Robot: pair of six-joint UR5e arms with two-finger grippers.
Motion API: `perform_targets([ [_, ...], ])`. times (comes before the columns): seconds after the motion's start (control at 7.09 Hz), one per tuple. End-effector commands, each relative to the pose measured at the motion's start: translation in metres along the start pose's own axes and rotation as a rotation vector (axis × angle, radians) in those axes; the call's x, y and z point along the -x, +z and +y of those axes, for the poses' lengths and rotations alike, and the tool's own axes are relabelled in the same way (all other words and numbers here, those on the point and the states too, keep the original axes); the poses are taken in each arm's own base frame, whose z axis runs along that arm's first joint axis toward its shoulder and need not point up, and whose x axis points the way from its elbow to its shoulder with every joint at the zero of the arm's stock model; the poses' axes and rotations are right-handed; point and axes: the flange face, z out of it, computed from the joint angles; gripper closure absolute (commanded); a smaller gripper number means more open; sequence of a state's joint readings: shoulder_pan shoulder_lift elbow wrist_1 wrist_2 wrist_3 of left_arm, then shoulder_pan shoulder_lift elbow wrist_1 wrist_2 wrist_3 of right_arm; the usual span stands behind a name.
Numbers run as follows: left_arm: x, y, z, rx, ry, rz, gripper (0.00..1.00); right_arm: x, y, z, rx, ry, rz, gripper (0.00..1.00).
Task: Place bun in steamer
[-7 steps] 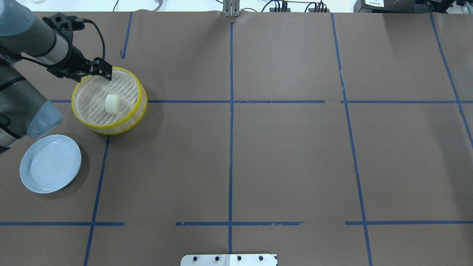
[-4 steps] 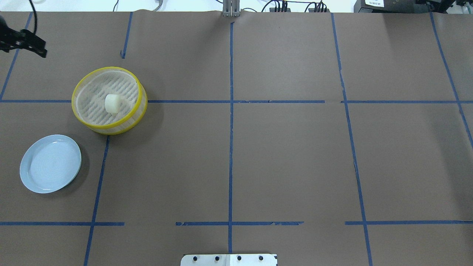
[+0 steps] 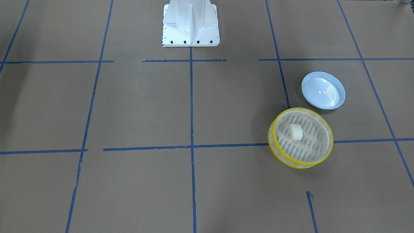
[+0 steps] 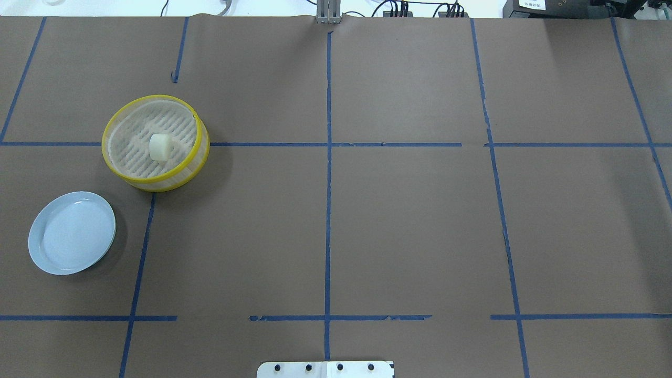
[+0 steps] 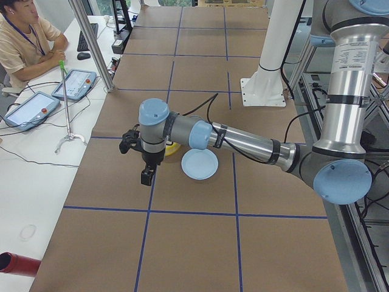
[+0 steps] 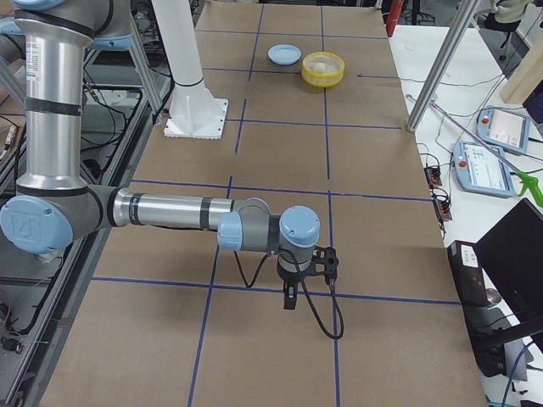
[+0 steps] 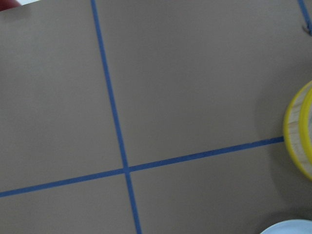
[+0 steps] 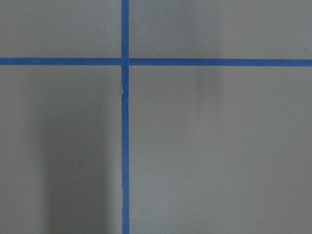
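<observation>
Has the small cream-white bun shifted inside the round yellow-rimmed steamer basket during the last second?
No. Against the blue tape line, the bun and the steamer lie exactly where they did.

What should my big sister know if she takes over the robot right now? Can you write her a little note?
Left gripper: hangs over the table, off to the side of the steamer. Cannot tell if the jaws are open or shut.
Right gripper: far from the steamer, over bare table. Jaws equally unclear.
Bun: lies on the steamer's slatted base, near the middle.
Pale blue plate: beside the steamer, not touching it, nothing on it.
Done: the bun is in the steamer.
Left: nothing that I can see.
</observation>
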State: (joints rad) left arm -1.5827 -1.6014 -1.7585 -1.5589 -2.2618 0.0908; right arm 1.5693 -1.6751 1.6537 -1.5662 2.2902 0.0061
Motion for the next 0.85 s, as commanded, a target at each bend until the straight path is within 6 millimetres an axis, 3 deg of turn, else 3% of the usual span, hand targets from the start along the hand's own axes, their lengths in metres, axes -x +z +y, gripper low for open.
perform_targets([
  [0.0,0.064,0.010,0.052,0.032,-0.039,0.007,0.00,0.000,0.000,0.000,0.000,0.000,0.000,0.00],
  [0.42,0.061,0.008,0.063,0.118,-0.121,0.030,0.00,0.000,0.000,0.000,0.000,0.000,0.000,0.00],
  [0.56,0.064,0.017,0.077,0.134,-0.153,0.032,0.00,0.000,0.000,0.000,0.000,0.000,0.000,0.00],
  [0.71,0.064,0.017,0.077,0.135,-0.199,0.029,0.00,0.000,0.000,0.000,0.000,0.000,0.000,0.00],
])
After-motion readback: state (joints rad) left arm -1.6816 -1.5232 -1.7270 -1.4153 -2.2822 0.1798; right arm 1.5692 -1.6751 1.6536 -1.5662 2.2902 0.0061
